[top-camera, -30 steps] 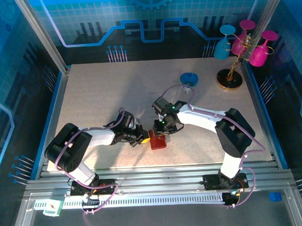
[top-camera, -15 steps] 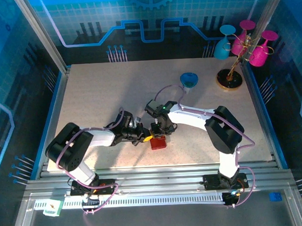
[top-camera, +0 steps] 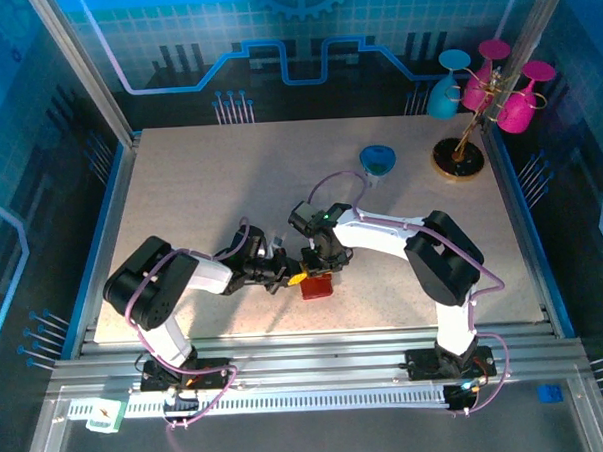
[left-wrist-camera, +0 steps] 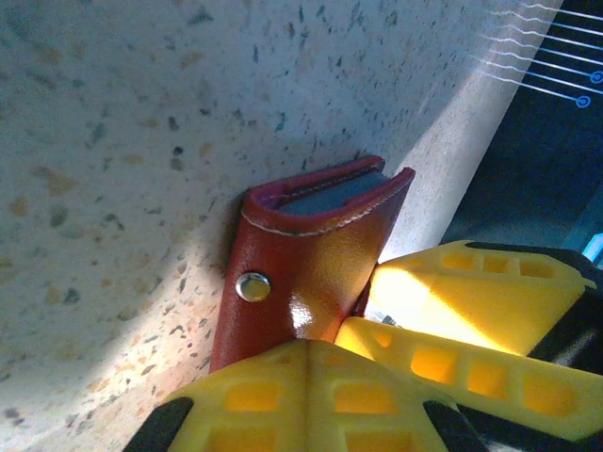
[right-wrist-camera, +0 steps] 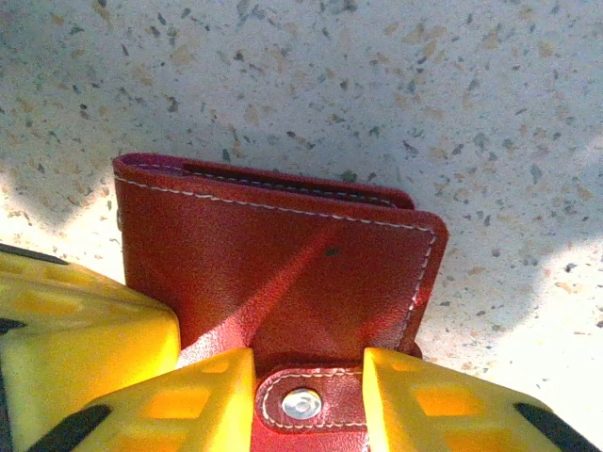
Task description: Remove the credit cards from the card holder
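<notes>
In left end effector (left-wrist-camera: 345, 318): nothing

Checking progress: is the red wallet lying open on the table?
No, the wallet is folded shut, its red outer cover showing.

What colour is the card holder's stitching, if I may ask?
White, on the red card holder; clearest in right wrist view.

The speckled beige worktop (top-camera: 199, 180) sits inside a frame of aluminium rails (top-camera: 337, 357). Behind it rises a blue back wall (top-camera: 174, 51) printed with a grid, circuit lines and a gear. Dark blue side panels (top-camera: 20, 198) close it in left and right. Bright light falls on the worktop's near middle, with soft shadows around it.
</notes>
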### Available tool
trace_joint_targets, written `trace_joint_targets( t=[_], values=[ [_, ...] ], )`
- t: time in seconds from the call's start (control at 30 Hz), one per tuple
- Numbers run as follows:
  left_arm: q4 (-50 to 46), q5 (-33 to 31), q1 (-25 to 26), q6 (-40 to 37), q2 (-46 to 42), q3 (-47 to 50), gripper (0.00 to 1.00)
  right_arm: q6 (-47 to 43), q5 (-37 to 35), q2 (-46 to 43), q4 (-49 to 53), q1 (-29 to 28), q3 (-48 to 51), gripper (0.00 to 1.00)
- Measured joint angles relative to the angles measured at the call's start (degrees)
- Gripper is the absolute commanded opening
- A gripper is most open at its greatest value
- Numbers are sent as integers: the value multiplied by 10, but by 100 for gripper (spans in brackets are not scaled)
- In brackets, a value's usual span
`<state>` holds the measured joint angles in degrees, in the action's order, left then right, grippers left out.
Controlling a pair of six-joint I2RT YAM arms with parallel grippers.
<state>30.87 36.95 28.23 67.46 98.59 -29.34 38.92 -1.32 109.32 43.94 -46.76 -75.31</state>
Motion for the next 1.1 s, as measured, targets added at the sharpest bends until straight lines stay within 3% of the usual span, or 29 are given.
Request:
trace_joint_targets(
  t=[0.3,0.43,0.63,1.1],
  values=[
    [-1,0,0,-1,1,0,0,-2,0,0,0,0,0,20],
    [-3,0,0,-5,1,0,0,-4,2,0,-4,0,0,9],
    [-17,-1,0,-24,-1,-5,0,-4,9,-8,-16,0,6,0],
    [-92,3,-7,-64,-4,-34,0,-1,35,-67,-54,12,57,0]
  ],
)
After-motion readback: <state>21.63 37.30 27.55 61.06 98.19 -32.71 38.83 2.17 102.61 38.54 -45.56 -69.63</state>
